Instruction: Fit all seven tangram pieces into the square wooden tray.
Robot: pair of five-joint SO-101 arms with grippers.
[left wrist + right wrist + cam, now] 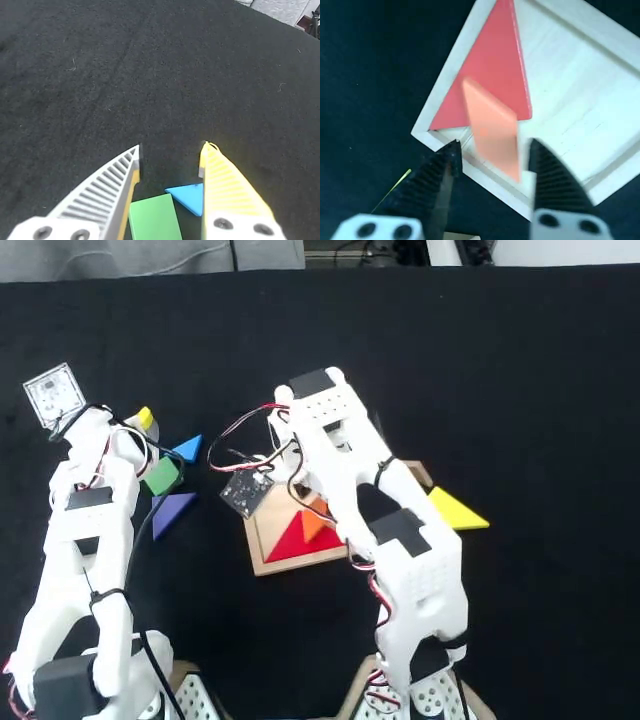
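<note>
Right arm (410, 560) bends down over tray (580, 100); right claw (492, 150) wide, orange piece (492, 132) tilted between its jaws. Red triangle (495, 75) lies in tray just beyond. Wide too, left claw (170, 155) hangs over green piece (152, 217) and blue piece (187, 196).

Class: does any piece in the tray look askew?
Yes: the orange piece looks tilted up, overlapping the red triangle rather than lying flat in the tray, inside the open right gripper.

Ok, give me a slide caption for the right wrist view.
Open right gripper above a tilted orange piece, partly over the red triangle in the wooden tray.
</note>
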